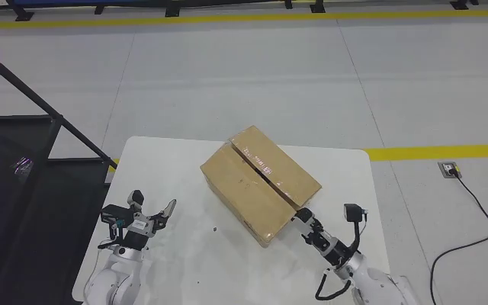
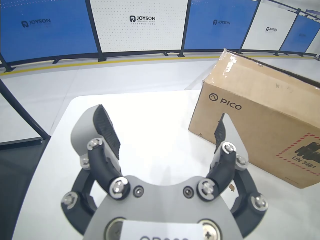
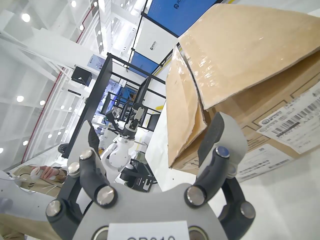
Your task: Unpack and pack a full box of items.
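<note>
Cardboard box (image 1: pixel 259 183) shut, ctr of counter (image 1: pixel 183 252). Right end effector (image 1: pixel 328 216) released at its 5 o'clock corner, by loose flap (image 3: pixel 225 58); I'd hook under, lift slow. Left end effector (image 2: pixel 160 116) released, 8 o'clock, apart.

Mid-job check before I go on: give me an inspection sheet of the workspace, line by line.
Surface: white table, with the box standing on it.
Job's things: cardboard box, closed; one flap slightly lifted at the near corner.
Clutter: tiny dark speck on the table.
Grippers: left gripper open, fingers apart from the box; right gripper open at the box's near corner, contact cannot be told.
Cables: black cable on the floor, running to a floor socket.
Surroundings: yellow floor lines, black frame beside the table, fence panels.
</note>
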